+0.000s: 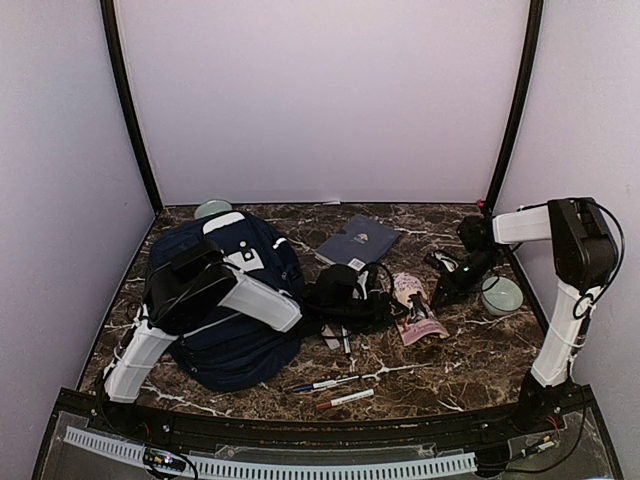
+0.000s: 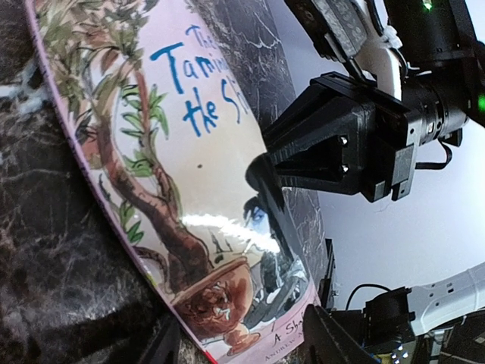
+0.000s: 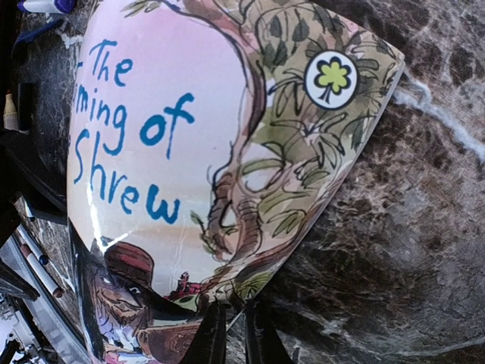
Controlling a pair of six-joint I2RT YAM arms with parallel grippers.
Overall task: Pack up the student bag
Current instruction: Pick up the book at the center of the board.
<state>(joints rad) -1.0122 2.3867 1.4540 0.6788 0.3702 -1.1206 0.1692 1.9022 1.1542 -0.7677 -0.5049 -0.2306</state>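
Top external view, far left: the student bag [image 1: 240, 355] lies flat on the brown marble table [image 1: 470, 370], filling its left half, with a pale green round thing [image 1: 212, 208] just behind it. The left arm reaches across the bag toward the middle of the table. Near the front edge, just right of the bag, lie two markers [image 1: 343, 399], and a flat navy hardcover [image 1: 358, 242] sits farther back, apart from the bag.

The left gripper [image 2: 246, 345] is at the near end of a pink illustrated paperback [image 1: 418, 312]. Its jaws are spread, one finger [image 2: 168, 345] on each side of the cover; whether they press on it I cannot tell. The paperback bows upward off the marble, title side up.

At the paperback's opposite edge is the right gripper [image 3: 236, 334], its jaws nearly together and pinching that edge between the tips. Just right of it stands a pale green round dish [image 1: 500, 296], close to the right wall.
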